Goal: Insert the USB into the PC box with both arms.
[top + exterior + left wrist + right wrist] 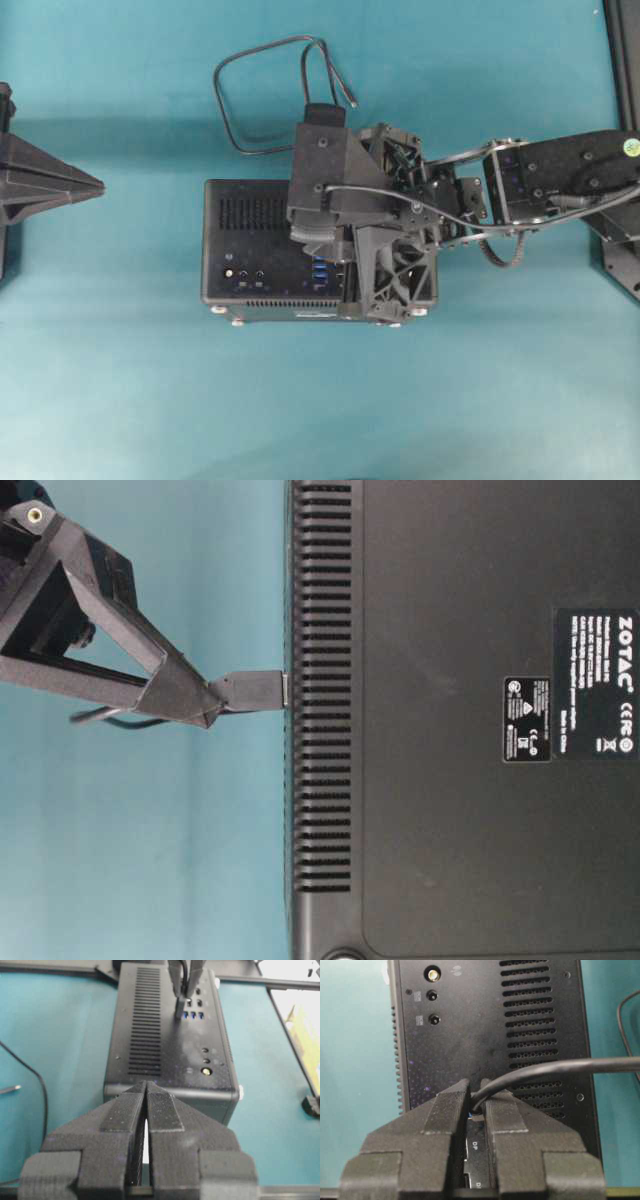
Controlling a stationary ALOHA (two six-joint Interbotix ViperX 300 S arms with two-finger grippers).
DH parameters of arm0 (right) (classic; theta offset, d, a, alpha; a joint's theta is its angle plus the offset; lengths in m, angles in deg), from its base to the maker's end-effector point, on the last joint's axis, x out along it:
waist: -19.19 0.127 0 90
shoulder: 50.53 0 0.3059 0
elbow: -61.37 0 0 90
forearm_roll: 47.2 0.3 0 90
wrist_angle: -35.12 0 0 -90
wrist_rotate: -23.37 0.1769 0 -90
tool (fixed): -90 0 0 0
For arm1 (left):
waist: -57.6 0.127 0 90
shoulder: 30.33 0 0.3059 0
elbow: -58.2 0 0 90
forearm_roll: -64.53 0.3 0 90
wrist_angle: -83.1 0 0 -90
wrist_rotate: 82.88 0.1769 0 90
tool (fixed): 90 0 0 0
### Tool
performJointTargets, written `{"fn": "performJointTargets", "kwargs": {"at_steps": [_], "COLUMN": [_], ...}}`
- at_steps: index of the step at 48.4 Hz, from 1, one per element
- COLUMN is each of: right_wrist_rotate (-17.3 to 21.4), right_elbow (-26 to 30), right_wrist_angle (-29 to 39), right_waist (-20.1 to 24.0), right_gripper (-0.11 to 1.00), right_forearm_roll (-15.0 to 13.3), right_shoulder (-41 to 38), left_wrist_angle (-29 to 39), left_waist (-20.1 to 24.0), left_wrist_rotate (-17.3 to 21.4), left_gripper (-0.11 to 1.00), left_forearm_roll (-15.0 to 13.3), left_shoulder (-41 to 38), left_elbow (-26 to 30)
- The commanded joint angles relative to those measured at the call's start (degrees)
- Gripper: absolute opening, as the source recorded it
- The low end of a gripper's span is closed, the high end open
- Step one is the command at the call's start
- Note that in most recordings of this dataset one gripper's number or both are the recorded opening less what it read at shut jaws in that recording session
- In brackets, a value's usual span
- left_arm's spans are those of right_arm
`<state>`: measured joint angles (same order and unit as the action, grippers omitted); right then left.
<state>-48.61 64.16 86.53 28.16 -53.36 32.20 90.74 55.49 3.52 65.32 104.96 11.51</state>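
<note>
Two grippers: your right gripper (475, 1105) is pinching the USB (250, 690) at the PC box (260, 250) ports mid-worktop, so keep it square while pushing; left gripper (146, 1110) is resting pressed together.

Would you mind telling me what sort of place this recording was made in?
Most likely a robotics lab bench: two black robot arms work over a plain teal table, the right gripper pinching the USB against the PC box, the left gripper shut nearby.
</note>
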Motion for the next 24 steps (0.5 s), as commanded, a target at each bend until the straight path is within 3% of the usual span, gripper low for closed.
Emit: {"fn": "performJointTargets", "kwargs": {"at_steps": [1,10,24], "right_wrist_rotate": [0.4,0.4,0.6], "right_elbow": [-0.2,-0.2,-0.4], "right_wrist_angle": [0.6,0.5,0.5], "right_waist": [0.4,-1.4,0.0], "right_gripper": [0.08,0.08,0.08], "right_forearm_roll": [0.6,-1.0,0.3], "right_shoulder": [0.1,0.2,0.1], "left_wrist_angle": [-0.3,-0.3,-0.3], "left_waist": [-1.2,-3.1,-3.1], "left_wrist_rotate": [0.2,0.3,0.6], "left_gripper": [0.00,0.00,0.00], "left_forearm_roll": [0.2,0.2,0.2], "left_shoulder": [-0.3,-0.5,-0.5], "left_elbow": [1.4,1.7,2.1]}}
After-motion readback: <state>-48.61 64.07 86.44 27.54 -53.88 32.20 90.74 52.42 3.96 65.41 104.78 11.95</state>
